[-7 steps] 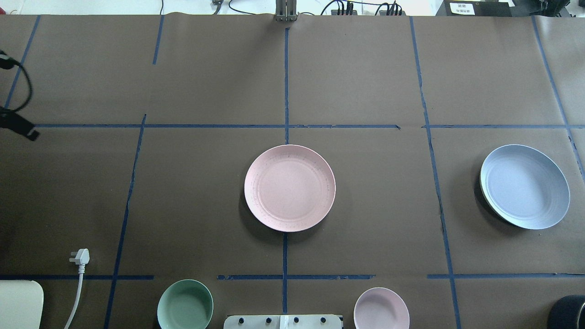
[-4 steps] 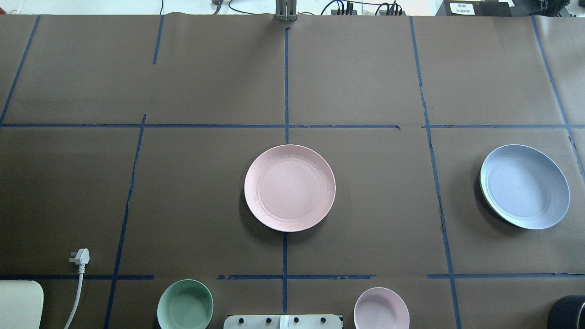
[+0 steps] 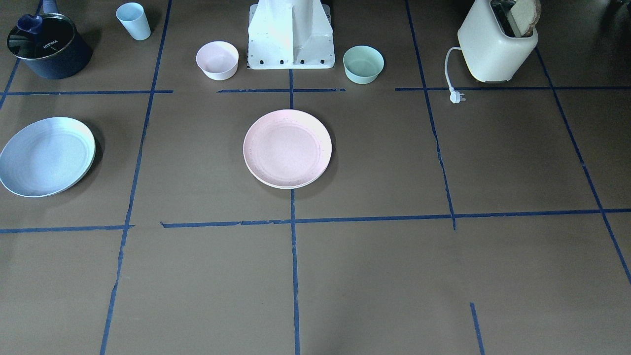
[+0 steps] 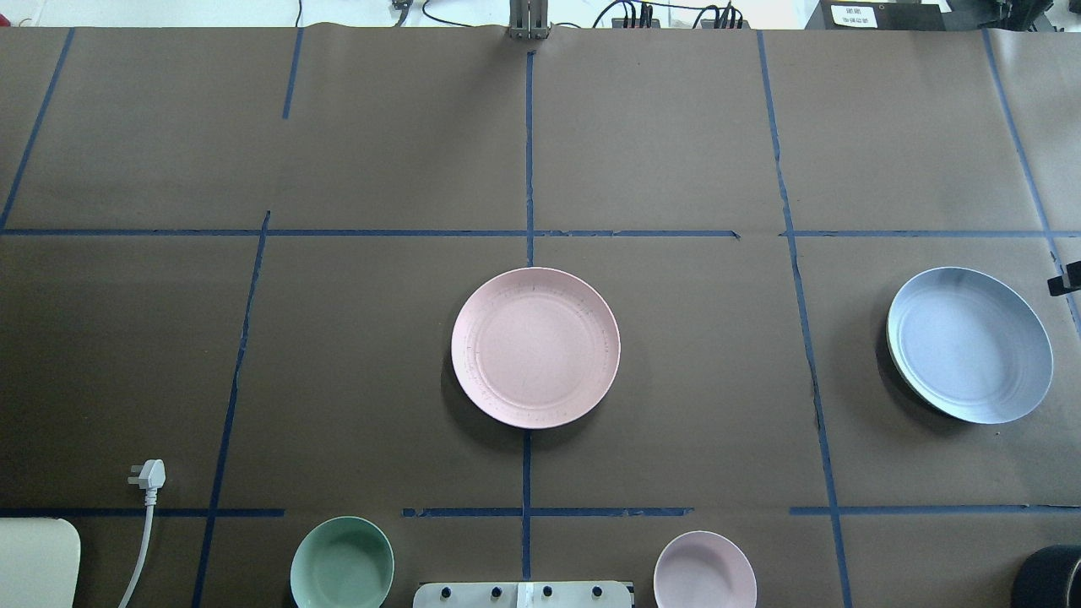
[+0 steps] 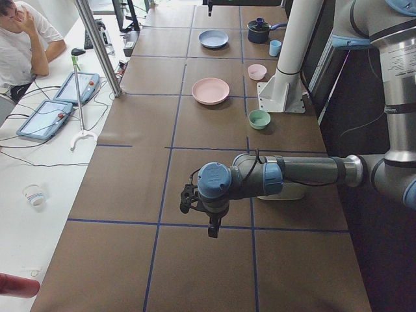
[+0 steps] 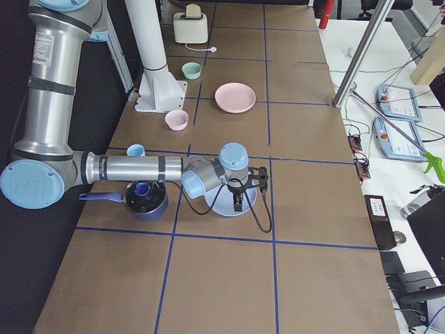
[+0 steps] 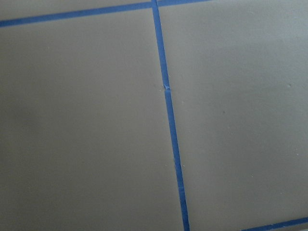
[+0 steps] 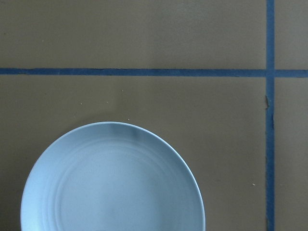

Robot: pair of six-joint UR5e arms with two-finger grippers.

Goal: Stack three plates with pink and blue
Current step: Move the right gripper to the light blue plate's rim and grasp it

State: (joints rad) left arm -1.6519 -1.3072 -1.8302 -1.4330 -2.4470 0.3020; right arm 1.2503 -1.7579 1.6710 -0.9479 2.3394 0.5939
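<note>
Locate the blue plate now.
The blue plate lies at the right of the overhead view, far right of the pink plate, with the dark saucepan nearer the robot.

On my table (image 3: 374, 276) I count two wide plates lying face up, one pink plate (image 4: 535, 347) and one blue plate (image 4: 971, 344). A pale rim (image 3: 92, 148) shows under the blue one's edge, and I cannot tell whether it is a third plate. I count two small deep bowls, one pink bowl (image 3: 217, 59) and one mint bowl (image 3: 363, 63). There is one pale blue cup (image 3: 133, 20), one dark pot (image 3: 47, 47), and one cream toaster (image 3: 493, 49) with one slice of bread (image 3: 525, 12) in it and one white plug (image 3: 457, 97) on its cord. I count two arms of my own, the left arm (image 5: 305, 170) and the right arm (image 6: 132, 168). One person (image 5: 19, 39) sits at the side desk.
</note>
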